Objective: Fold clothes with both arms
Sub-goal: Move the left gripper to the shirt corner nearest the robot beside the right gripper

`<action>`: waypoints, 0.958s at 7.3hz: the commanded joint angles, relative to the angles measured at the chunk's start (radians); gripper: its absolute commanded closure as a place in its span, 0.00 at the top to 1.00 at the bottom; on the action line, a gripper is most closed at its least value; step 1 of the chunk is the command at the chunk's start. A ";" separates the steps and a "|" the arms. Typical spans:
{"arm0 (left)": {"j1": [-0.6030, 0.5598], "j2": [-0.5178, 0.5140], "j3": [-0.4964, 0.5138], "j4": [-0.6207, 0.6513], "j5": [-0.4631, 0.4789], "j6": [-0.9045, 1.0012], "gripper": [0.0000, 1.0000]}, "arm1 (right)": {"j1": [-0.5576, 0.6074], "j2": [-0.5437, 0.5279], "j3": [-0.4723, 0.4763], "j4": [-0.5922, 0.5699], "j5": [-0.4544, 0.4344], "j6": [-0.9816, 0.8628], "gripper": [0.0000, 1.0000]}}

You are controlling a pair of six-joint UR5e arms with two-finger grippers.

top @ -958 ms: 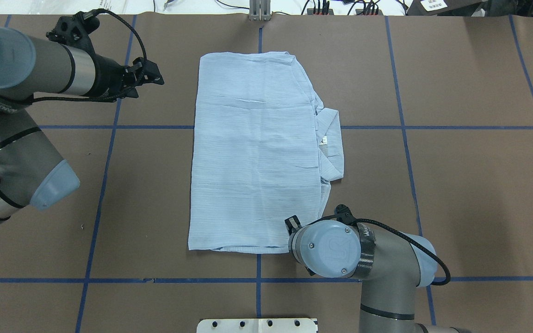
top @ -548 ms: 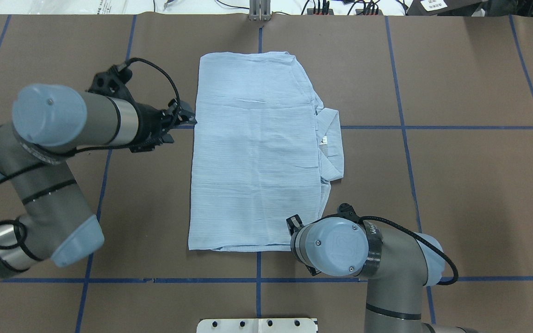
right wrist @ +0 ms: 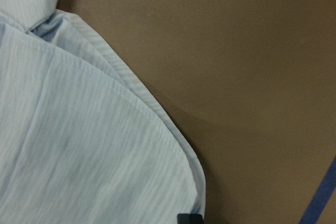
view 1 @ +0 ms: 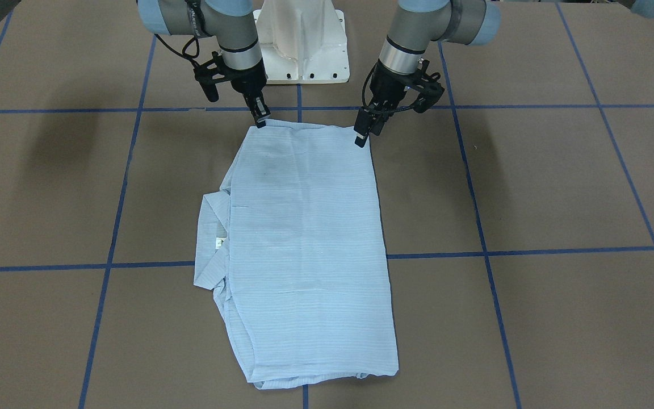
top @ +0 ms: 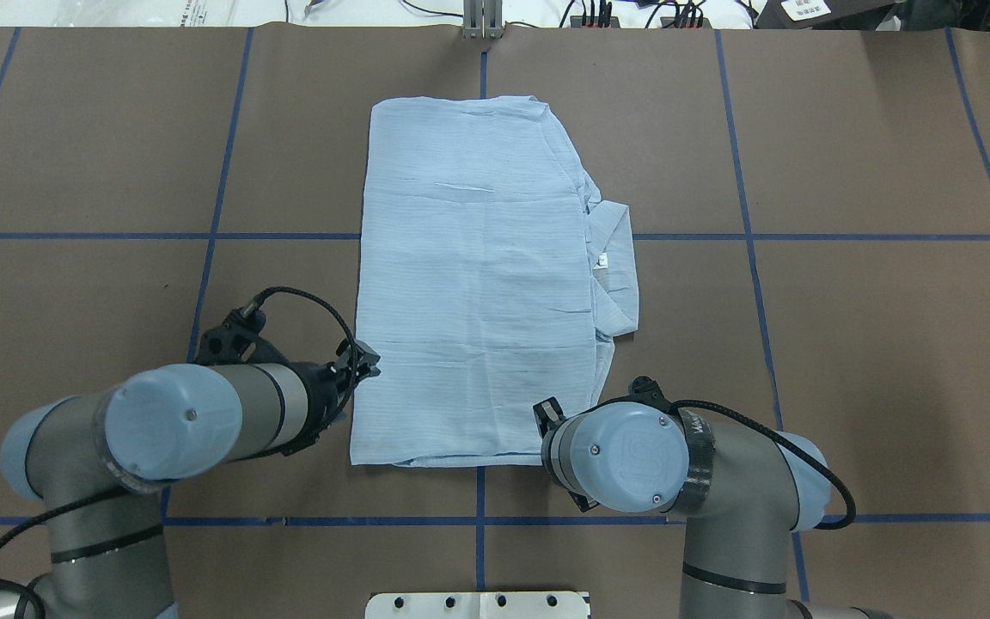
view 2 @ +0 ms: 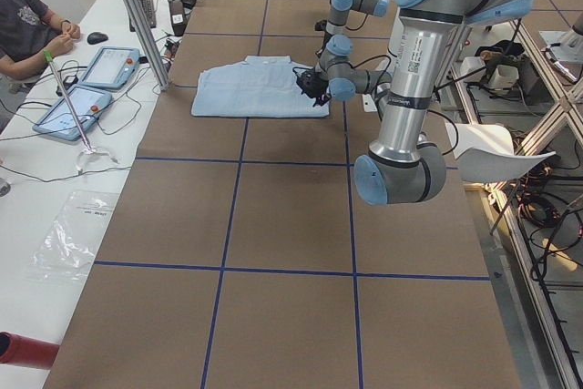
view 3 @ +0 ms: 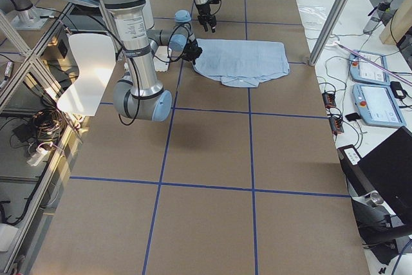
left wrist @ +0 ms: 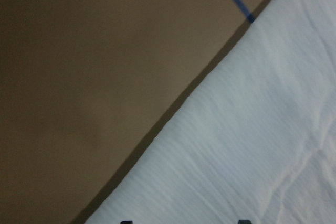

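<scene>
The pale-blue shirt [top: 473, 284] lies folded into a long rectangle on the brown table, with its collar [top: 615, 258] and white label sticking out on the right side. My left gripper [top: 366, 361] is open at the shirt's left edge near the near corner. It hovers at that corner in the front view [view 1: 363, 136], and its wrist view shows the cloth's edge [left wrist: 252, 145]. My right gripper [view 1: 261, 119] is at the other near corner. It is hidden under its wrist in the overhead view. It looks shut on the shirt's hem [right wrist: 173, 145].
The white pedestal base [view 1: 303, 45] stands just behind both grippers. Blue tape lines [top: 203, 235] cross the brown table cover. A metal post [top: 482, 21] and cables sit at the far edge. An operator [view 2: 27, 25] and tablets [view 2: 109, 66] are beyond the far side.
My left arm has swung from the table's far left down along the shirt's left edge to its near left corner. The right arm has barely moved. The shirt has not moved.
</scene>
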State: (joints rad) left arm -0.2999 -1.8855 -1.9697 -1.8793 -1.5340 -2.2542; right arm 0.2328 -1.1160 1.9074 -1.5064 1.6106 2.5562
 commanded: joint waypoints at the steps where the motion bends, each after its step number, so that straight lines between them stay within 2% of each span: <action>1: 0.099 0.002 0.006 0.063 0.032 -0.093 0.72 | 0.000 -0.001 0.005 0.000 0.000 -0.001 0.00; 5: 0.102 -0.001 0.035 0.065 0.060 -0.079 0.69 | 0.000 -0.002 0.005 0.000 0.000 -0.001 0.00; 7: 0.102 -0.006 0.046 0.063 0.061 -0.077 0.63 | -0.001 -0.002 0.005 0.000 0.000 -0.001 0.00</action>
State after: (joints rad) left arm -0.1987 -1.8878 -1.9302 -1.8150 -1.4764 -2.3329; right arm 0.2323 -1.1182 1.9126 -1.5064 1.6107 2.5556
